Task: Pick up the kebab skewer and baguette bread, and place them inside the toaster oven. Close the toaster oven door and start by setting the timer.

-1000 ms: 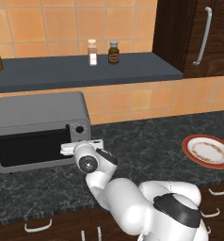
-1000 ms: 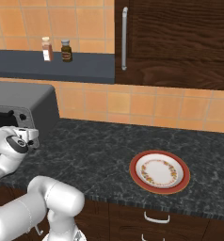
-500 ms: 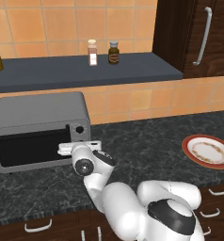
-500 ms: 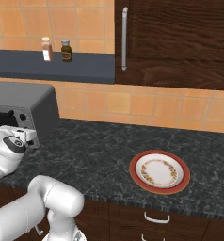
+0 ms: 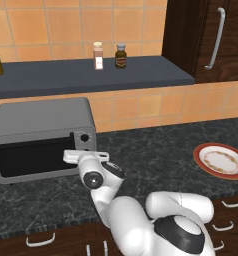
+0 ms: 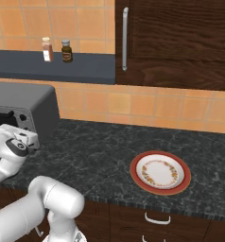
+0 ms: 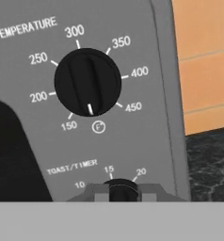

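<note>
Pincer [image 7: 116, 192] clamped on toast/timer knob [image 7: 117, 184], low on right control panel of toaster oven [image 5: 41, 125]; my fingers [image 7: 100, 193] pinch it from both sides. Temperature knob [image 7: 87, 82] sits just above, pointer betw. 150 and 450 marks. Oven stands at rear left of bench [image 5: 156, 150], toaster oven door [image 5: 33, 157] shut. Red-rimmed plate [image 6: 160, 172] lies well apart, nr front right edge.

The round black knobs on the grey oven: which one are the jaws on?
The lower round black knob marked TOAST/TIMER, pinched between the jaws; the bigger TEMPERATURE knob above sits untouched.
</note>
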Controlling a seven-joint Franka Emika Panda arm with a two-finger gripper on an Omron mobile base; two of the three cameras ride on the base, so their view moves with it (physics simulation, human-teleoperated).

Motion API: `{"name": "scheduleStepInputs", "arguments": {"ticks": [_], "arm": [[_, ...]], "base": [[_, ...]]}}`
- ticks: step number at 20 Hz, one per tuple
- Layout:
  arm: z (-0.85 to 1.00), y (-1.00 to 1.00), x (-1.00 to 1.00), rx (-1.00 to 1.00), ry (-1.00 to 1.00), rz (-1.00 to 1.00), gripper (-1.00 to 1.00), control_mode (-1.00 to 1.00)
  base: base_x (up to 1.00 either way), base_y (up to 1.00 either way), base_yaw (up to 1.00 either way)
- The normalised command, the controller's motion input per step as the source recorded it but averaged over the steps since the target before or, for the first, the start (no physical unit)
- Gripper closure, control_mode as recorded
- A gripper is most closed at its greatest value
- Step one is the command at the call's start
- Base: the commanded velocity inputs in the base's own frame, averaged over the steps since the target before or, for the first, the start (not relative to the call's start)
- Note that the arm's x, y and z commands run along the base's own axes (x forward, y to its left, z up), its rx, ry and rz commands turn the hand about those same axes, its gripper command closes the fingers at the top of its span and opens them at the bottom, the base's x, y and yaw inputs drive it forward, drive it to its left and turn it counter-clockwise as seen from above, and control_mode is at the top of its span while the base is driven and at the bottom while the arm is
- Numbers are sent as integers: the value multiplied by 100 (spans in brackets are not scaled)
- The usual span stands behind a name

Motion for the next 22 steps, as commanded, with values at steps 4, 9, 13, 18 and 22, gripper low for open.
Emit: {"name": "scheduleStepInputs", "arguments": {"ticks": [4,9,13,18,22], "arm": [[-24,0,0,15,-4,0,100,-100],[-16,0,0,16,-7,0,100,-100],[-16,0,0,18,-7,0,100,-100],[-23,1,0,15,-5,-1,100,-100],[-20,2,0,14,-1,-2,100,-100]], "base": [[0,0,0],[0,0,0],[0,0,0],[0,0,0],[0,0,0]]}}
